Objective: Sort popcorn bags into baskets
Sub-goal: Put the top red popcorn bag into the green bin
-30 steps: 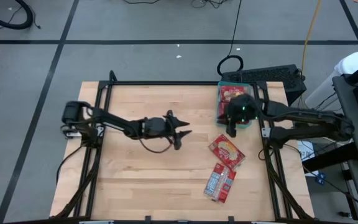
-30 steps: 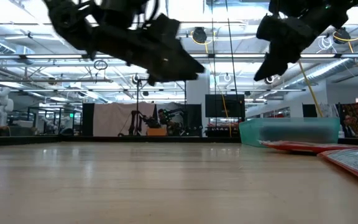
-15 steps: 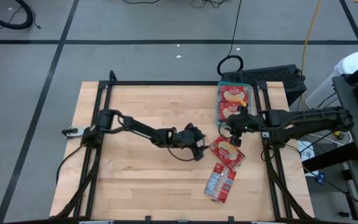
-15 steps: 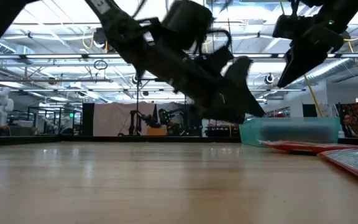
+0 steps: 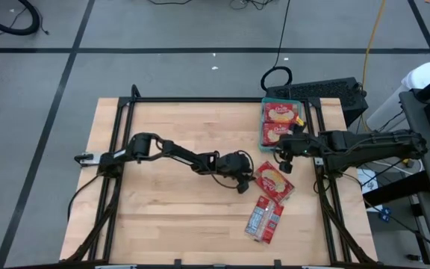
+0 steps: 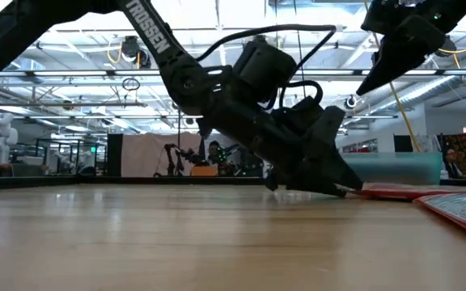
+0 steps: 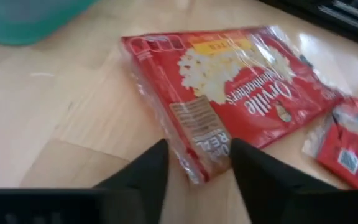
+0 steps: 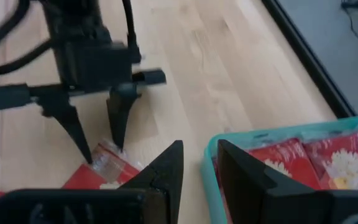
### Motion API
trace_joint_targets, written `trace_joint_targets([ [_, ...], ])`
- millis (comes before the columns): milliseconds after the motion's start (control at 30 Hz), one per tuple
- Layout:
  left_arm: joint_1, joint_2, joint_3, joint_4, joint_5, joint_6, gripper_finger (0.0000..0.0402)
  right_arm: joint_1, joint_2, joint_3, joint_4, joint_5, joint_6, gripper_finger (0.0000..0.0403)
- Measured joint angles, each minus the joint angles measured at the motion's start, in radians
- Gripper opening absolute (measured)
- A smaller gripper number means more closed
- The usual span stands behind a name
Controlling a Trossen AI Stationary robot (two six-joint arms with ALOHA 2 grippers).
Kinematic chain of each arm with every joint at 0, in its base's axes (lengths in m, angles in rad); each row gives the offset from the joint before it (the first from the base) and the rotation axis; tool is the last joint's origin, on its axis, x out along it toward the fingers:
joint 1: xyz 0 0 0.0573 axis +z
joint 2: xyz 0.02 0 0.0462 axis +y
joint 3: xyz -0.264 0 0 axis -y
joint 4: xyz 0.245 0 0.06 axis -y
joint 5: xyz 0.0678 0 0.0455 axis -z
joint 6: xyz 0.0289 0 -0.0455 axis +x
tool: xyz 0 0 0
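A red popcorn bag (image 5: 275, 181) with a cream popcorn picture lies flat on the wooden table right of centre. My left gripper (image 7: 197, 155) is low over the table at the bag's left corner. It is open, with one finger on either side of that corner. A second bag (image 5: 264, 219), silvery side up, lies nearer the front edge. The teal basket (image 5: 281, 100) at the far right holds two bags (image 5: 282, 113) lying flat. My right gripper (image 8: 201, 168) hangs high beside the basket's near end, open, with nothing between its fingers. My left gripper comes at the bag from the table's left, slanting down. The bag's corner with its clear sealed edge (image 7: 194, 165) lies between the two fingers. I cannot tell whether either finger touches it. The bag lies flat on the table.
A black keyboard-like box (image 5: 327, 91) sits beyond the table's far right corner. Black frame rails (image 5: 200, 99) run along the table's edges. The wood left of the bags (image 5: 163, 217) is bare.
My left gripper has gone toward the table's right edge and down, from mid-table to the corner of the cream-pictured bag, tipping its fingers lower. My right hand has swung off the basket toward the near side, uncovering the bags in it. No bag has moved.
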Motion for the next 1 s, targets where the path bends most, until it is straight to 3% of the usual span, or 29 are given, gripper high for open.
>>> trace_joint_targets([
  [167, 0.006, 0.001, 0.000, -0.002, 0.056, 0.104, 0.0039, 0.000, 0.001, -0.005, 0.070, -0.003, -0.015, 0.0093],
  [233, 0.005, -0.006, -0.001, -0.006, 0.056, 0.135, 0.0013, 0.000, 0.000, -0.027, 0.117, -0.004, -0.018, 0.0093],
  [533, 0.038, -0.179, -0.002, -0.189, 0.035, 0.401, 0.0003, -0.003, 0.023, -0.089, 0.201, -0.009, 0.012, 0.0107],
  [800, 0.055, -0.385, -0.002, -0.443, 0.032, 0.654, 0.0002, -0.049, 0.058, 0.029, 0.162, -0.138, 0.011, 0.0178],
  [1000, 0.064, -0.472, -0.002, -0.540, 0.013, 0.783, 0.0001, -0.072, 0.180, 0.137, 0.123, -0.293, -0.072, 0.0222],
])
